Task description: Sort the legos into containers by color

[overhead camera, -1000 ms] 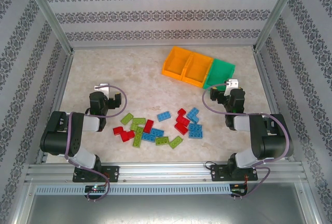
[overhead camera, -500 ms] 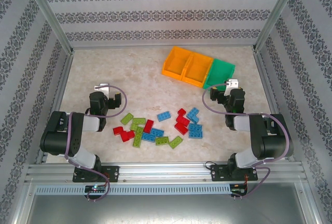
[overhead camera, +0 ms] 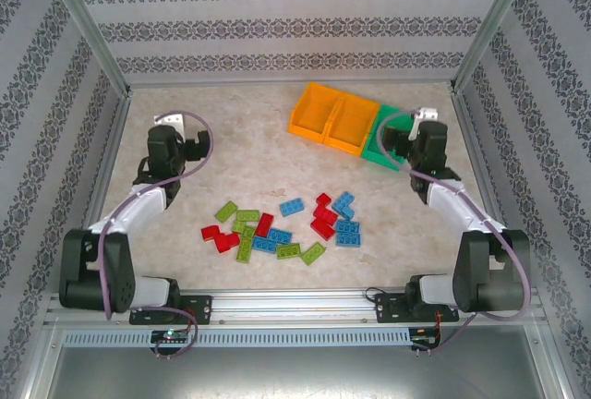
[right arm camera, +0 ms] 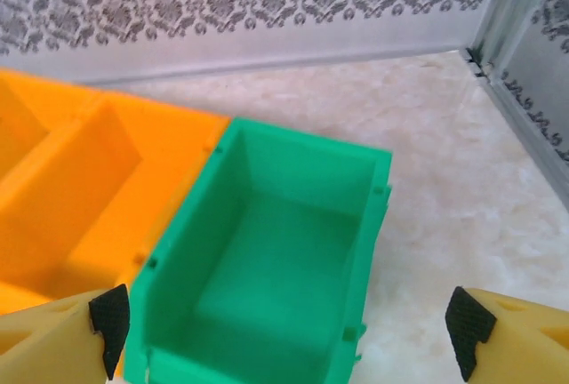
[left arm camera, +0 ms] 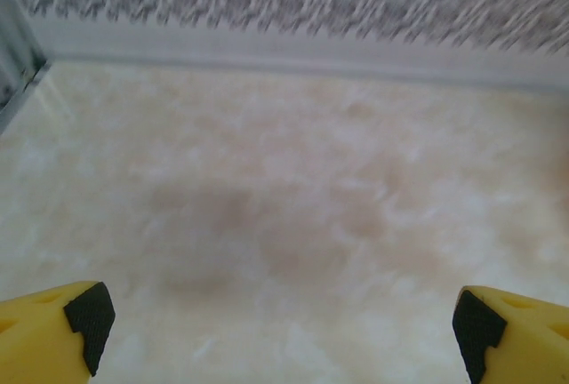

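Both arms unfolded and reached up-table since a second ago; legos unmoved.
Left: elbow no longer tucked, forearm stretched away from base, left gripper farther up the left side over bare table, yellow fingers wide apart, holding nothing. Right: likewise extended, right gripper shifted from beside the legos to above near end of green bin, tilted well forward toward the back wall, spread wide, empty. Green bin touching orange bins in a row, far right. Legos scattered mid-table between the arms, well apart from both grippers.
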Available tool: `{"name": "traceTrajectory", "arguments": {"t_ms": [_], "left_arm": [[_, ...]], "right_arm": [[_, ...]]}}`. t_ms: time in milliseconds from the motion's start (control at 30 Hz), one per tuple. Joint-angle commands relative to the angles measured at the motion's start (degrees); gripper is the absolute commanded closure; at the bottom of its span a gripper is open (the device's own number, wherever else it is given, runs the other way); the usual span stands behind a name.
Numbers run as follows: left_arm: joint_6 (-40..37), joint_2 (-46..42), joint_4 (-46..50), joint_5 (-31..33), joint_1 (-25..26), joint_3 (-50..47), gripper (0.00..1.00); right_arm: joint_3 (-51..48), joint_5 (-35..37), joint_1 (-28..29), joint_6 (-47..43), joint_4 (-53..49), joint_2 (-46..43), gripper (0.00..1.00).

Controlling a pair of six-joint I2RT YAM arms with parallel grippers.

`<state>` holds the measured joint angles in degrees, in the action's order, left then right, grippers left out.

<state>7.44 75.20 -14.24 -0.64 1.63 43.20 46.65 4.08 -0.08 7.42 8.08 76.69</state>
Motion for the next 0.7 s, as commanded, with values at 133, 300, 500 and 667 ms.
{"name": "traceTrajectory", "arguments": {"t_ms": [133,300,500,667], "left_arm": [[6.27,-3.40,14.27,-4.54,4.30,-0.47,0.01],[6.02,-3.67,15.95,-5.41,5.36,-0.91,0.00],[6.94,-3.32,16.79,-7.20,5.52,-1.27,0.00],[7.95,-3.34,16.02,-6.49,5.55,-2.08,0.00]], "right_arm": [[16.27,-0.95,-4.81,8.59,-31.23,11.33,0.17],[23.23,-2.51,-5.27,10.22,-34.27,20.20,0.20],[31.31,-4.95,-5.21,9.54,-37.79,29.74,0.27],[34.11,-5.34,-4.94,8.88,-37.51,33.50,0.41]]}}
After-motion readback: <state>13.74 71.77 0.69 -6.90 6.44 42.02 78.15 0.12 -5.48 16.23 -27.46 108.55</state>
